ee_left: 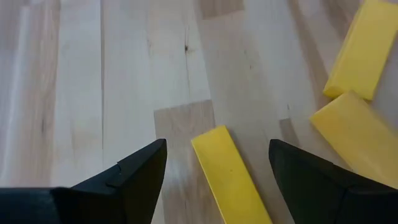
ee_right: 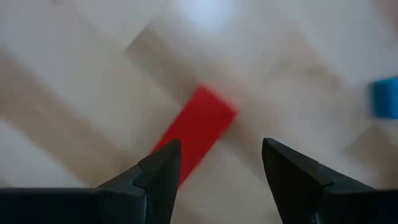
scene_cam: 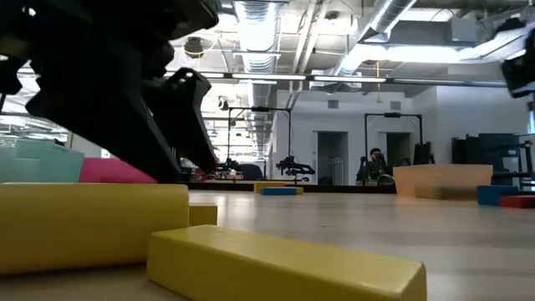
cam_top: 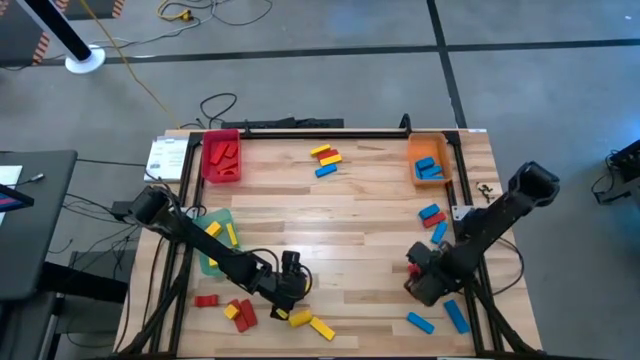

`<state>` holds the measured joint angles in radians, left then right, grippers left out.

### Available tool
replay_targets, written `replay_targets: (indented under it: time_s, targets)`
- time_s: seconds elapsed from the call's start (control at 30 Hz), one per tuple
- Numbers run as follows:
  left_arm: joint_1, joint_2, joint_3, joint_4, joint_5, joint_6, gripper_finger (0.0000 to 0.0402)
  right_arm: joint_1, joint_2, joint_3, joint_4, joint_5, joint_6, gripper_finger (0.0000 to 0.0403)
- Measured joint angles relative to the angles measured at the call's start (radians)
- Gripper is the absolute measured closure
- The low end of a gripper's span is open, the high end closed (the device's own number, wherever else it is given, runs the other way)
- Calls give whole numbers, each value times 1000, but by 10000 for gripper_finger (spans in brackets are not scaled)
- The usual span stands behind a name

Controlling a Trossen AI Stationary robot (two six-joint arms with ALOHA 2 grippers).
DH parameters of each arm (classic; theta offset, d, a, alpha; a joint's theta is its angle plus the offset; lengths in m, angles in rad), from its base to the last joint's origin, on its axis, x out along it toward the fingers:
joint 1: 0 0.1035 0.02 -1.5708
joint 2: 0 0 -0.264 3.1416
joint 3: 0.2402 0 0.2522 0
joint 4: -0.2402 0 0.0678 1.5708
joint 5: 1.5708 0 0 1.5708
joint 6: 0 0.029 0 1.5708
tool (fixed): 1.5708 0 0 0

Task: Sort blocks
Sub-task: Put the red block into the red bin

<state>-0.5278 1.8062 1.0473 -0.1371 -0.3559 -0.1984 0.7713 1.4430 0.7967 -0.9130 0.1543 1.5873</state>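
Note:
My left gripper point(ee_left: 217, 165) is open near the table's front edge, its fingers either side of a yellow block point(ee_left: 230, 177) that lies flat on the wood, with a gap showing on each side. Two more yellow blocks point(ee_left: 364, 50) lie just beyond it. In the high view this gripper point(cam_top: 290, 287) is just beside those yellow blocks point(cam_top: 300, 318). My right gripper point(ee_right: 217, 165) is open and points down over a red block point(ee_right: 196, 130) lying flat on the table at the front right point(cam_top: 413, 270). It touches nothing.
A red tray point(cam_top: 205, 160) holds red blocks at the far left, an orange tray point(cam_top: 445, 160) holds blue ones at the far right, and a green tray point(cam_top: 205, 262) holds yellow ones at the left. Loose blocks lie at the far middle point(cam_top: 325, 158), right point(cam_top: 432, 215), front right point(cam_top: 420, 321) and front left point(cam_top: 240, 312).

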Motion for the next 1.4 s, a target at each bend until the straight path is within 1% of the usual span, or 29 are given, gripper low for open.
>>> replay_targets:
  time_s: [0.13, 0.27, 0.4, 0.6, 0.67, 0.73, 0.87, 1.03, 1.1, 1.17, 1.23, 1.4]
  targets:
    - [2, -6, 0, 0, -2, 19, 123, 54, 34, 0, 96, 0, 57, 164]
    - [12, -6, 1, 0, -3, 23, 123, 88, 73, 0, 139, 3, 123, 160]
    - [22, -6, 1, 0, -3, 31, 123, 98, 121, 1, 163, 6, 167, 153]
    - [26, -7, 1, 0, -3, 53, 123, 78, 177, 5, 185, 3, 159, 156]
    - [26, -7, 1, 0, -3, 62, 123, 77, 187, 6, 181, 0, 153, 164]
    - [31, -7, 2, 0, -3, 64, 123, 77, 189, 5, 180, 0, 151, 180]
    - [42, -7, 2, 0, -3, 64, 123, 78, 180, 4, 186, -2, 133, 237]
    - [65, -7, 2, 34, -3, 75, 123, 78, 173, 26, 158, -19, 49, 331]
    - [76, -7, 2, 72, -3, 98, 123, 69, 175, 41, 153, -18, -22, 357]
    - [88, -7, 2, 123, 3, 124, 123, 54, 177, 59, 157, 3, -94, 359]
    - [104, -7, 2, 181, 28, 152, 123, 33, 177, 85, 184, 57, -177, 359]
    - [157, -7, 3, 309, 125, 178, 123, -28, 176, 147, 229, 167, -410, 352]
